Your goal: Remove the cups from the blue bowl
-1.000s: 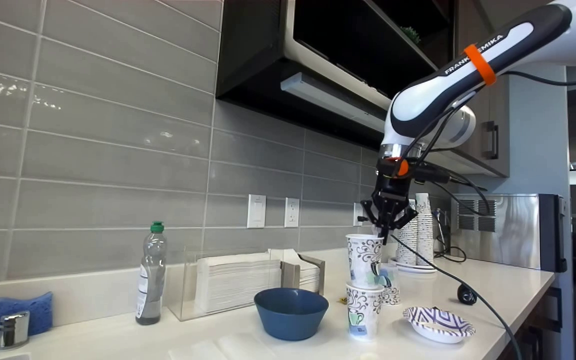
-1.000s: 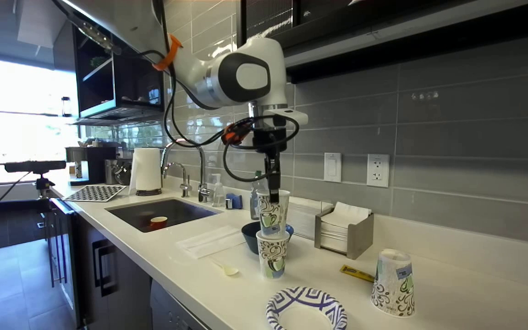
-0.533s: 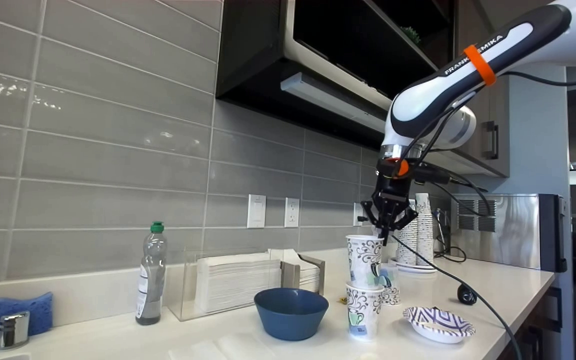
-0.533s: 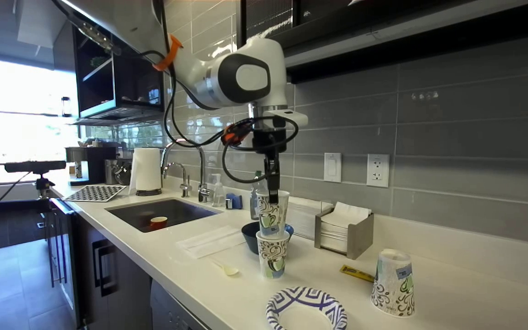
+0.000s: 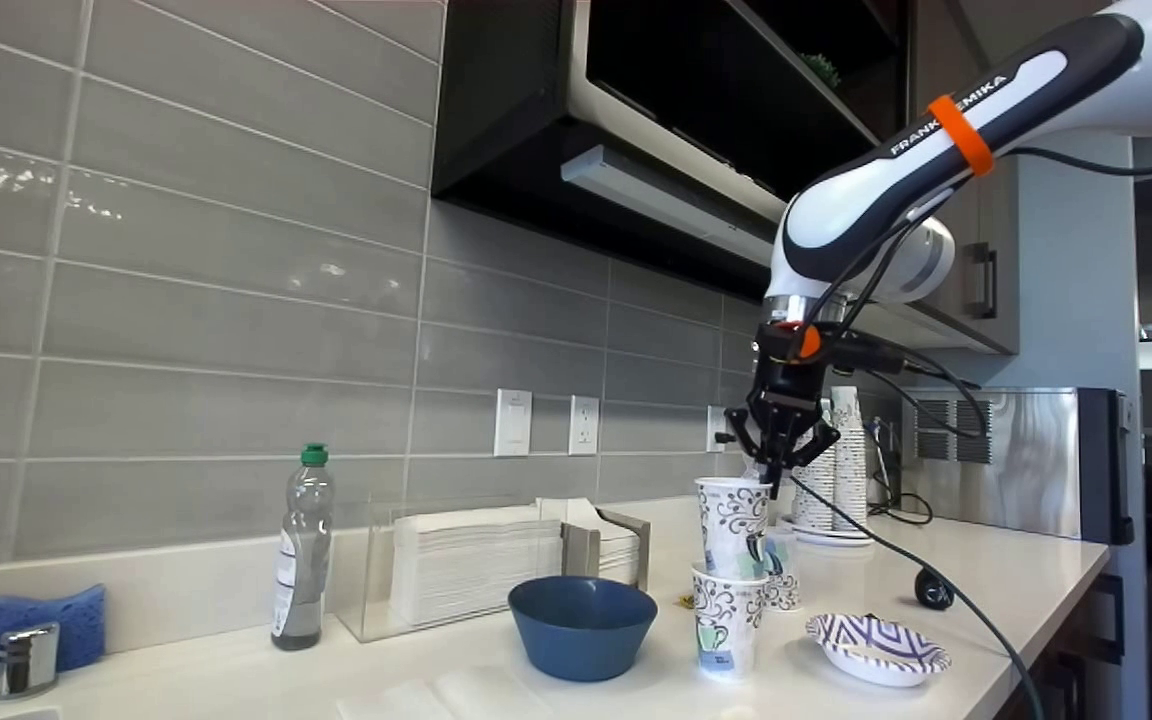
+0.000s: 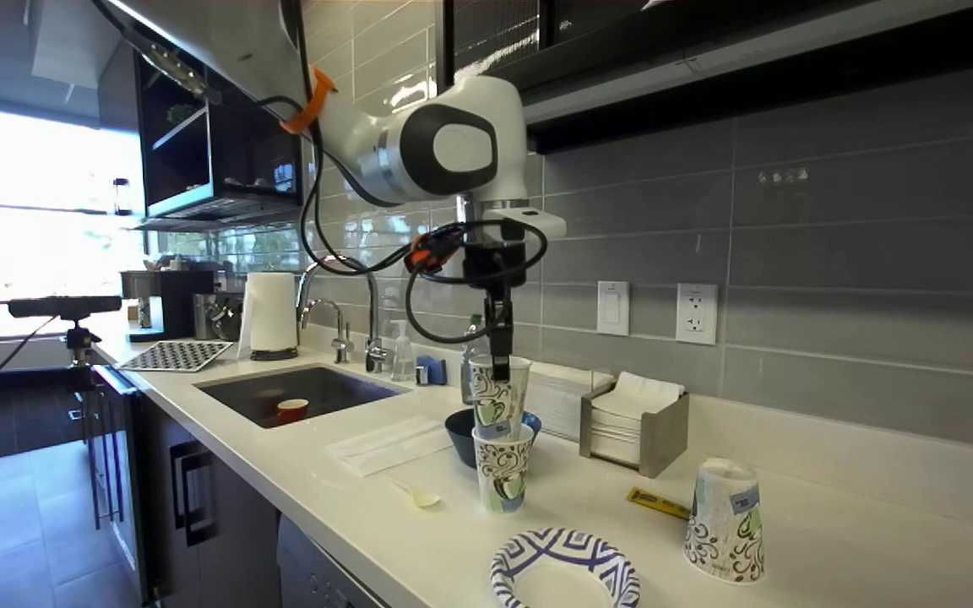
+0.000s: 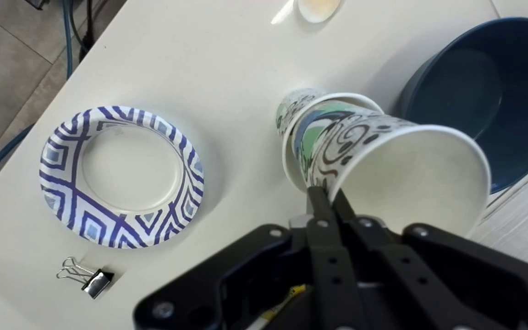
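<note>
Claw (image 7: 329,191), nearly closed, pinching upper paper cup (image 7: 351,142) by rim — presumably light, crushable, stiffest there — sitting in lower paper cup (image 5: 729,625), inward from front edge of worktop (image 6: 858,532).

A kitchen: a chrome faucet (image 6: 372,312) is rising beside a sink (image 6: 339,393), a paper towel roll (image 6: 272,314) is standing nearby, and cabinets (image 5: 508,110) are hanging over the counter (image 6: 579,498).

Overexposed window (image 6: 60,257), glare on tiles (image 5: 236,330), soft shadows
</note>
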You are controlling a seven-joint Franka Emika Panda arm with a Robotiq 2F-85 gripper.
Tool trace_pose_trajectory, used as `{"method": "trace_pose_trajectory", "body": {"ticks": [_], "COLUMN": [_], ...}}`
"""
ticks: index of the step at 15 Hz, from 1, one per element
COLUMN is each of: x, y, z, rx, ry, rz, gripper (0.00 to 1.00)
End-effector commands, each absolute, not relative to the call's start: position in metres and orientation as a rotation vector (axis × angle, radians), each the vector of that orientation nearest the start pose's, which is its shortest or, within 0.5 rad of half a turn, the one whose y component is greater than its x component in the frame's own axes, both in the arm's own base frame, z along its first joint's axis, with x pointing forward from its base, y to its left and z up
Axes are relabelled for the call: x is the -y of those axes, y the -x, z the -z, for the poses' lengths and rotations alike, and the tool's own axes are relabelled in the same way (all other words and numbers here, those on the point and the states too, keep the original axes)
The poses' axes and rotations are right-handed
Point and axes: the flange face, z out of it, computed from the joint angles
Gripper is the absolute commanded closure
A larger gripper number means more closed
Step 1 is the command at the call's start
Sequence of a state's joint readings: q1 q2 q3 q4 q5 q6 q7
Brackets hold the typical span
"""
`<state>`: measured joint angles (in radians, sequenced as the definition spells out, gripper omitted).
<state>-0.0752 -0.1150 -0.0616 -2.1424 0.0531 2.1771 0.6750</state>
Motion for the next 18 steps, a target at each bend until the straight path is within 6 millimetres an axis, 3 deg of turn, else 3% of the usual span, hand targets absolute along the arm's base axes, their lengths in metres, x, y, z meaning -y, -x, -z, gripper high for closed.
{"method": "trace_pose_trajectory", "body": {"ticks": [1,2,5,12,18], "x": [0.072,0.072,0.072,0.067,0.051], "y": [-0.511,-0.511,-0.51,-0.502,-0.476], "z": [-0.474,-0.475,-0.479,-0.493,-0.512], "rx": [-1.246,-1.242,-1.241,-1.156,-0.858], "ry": [2.751,2.75,2.748,2.783,2.944], "rz": [0.178,0.182,0.196,0.269,0.312], "gripper": [0.71,0.71,0.52,0.02,0.0]}}
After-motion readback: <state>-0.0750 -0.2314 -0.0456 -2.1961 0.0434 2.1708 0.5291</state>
